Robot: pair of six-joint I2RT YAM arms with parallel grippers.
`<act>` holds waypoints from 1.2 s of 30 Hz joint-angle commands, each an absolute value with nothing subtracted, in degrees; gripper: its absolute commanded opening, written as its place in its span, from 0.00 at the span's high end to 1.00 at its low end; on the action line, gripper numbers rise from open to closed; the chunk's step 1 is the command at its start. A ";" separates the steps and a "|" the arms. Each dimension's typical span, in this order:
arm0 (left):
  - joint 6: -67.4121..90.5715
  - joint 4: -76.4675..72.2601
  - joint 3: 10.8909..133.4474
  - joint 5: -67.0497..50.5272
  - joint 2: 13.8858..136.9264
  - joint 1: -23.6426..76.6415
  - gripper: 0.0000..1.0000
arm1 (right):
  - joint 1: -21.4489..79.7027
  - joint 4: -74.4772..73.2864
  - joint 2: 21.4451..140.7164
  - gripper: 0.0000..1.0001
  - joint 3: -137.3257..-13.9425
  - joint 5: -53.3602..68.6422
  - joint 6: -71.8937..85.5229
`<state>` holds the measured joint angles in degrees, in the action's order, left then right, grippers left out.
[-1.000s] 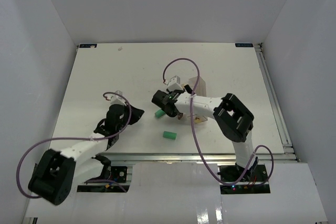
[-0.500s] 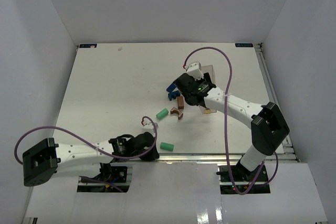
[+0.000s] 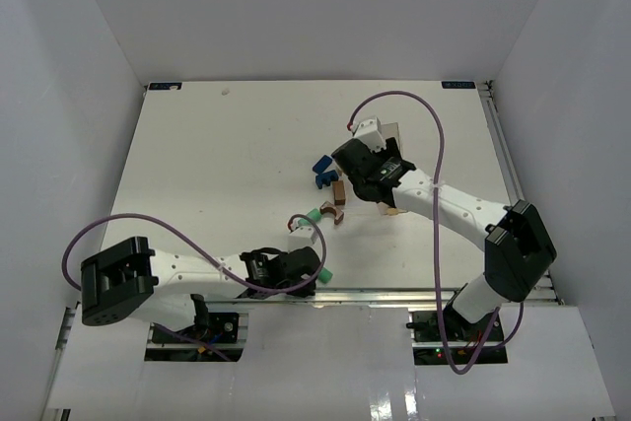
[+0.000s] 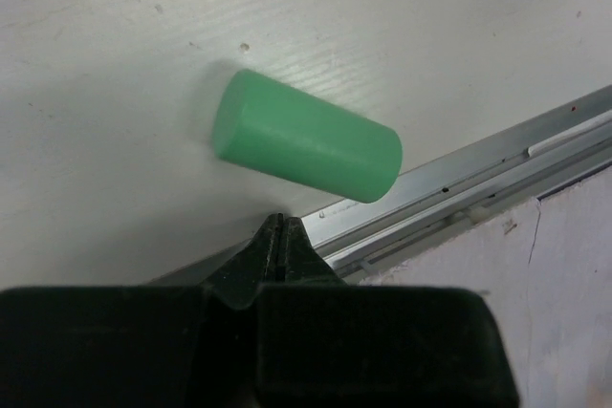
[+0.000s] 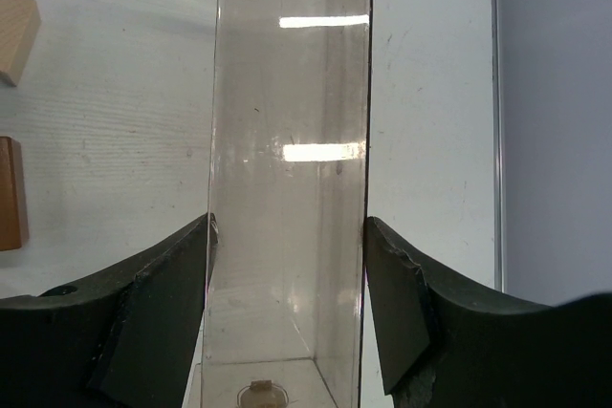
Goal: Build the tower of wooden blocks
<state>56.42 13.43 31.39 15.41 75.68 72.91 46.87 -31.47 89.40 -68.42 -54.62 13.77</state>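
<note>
Left gripper: jaws clenched tight, holding nothing. The near green cylinder lies on its side just beyond the tips, toward 12 o'clock in the wrist view, not touching them.

Right gripper: clasps the clear box, one finger on each long wall.

Remaining blocks, top view: far green cylinder, brown arch, brown brick, blue pieces and tan piece. They lie loose around table centre, at 12 to 1 o'clock from the near cylinder. Nothing is stacked.

Judgement, step in hand: picking up the near cylinder.
- Jaws must part first.
- Straddle the curved sides rather than the flat ends.
- Come straight down. A round block is likely to roll if nudged.
- The metal rail sits close at 5 o'clock, so the finger on that side has little room.

Surface: white table, faint grain and small scuffs, flat. Room: plain white walls on three sides.
</note>
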 commanded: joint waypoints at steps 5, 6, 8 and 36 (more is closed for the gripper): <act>56.28 13.50 31.88 21.14 72.09 72.42 1.00 | 45.46 -28.48 87.00 0.92 -67.50 -53.74 13.49; 56.31 13.48 31.71 21.60 71.62 72.42 1.00 | 43.93 -28.48 87.04 0.92 -67.50 -50.63 13.95; 56.77 13.81 31.33 22.79 69.32 71.98 1.00 | 39.91 -26.84 86.31 0.92 -66.52 -42.63 14.54; 35.92 0.73 36.09 9.94 74.26 36.59 1.00 | -6.49 2.84 102.82 0.58 -63.91 19.48 16.99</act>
<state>39.32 3.15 34.46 11.86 73.61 37.24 -2.42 2.74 100.62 -61.03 19.27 17.46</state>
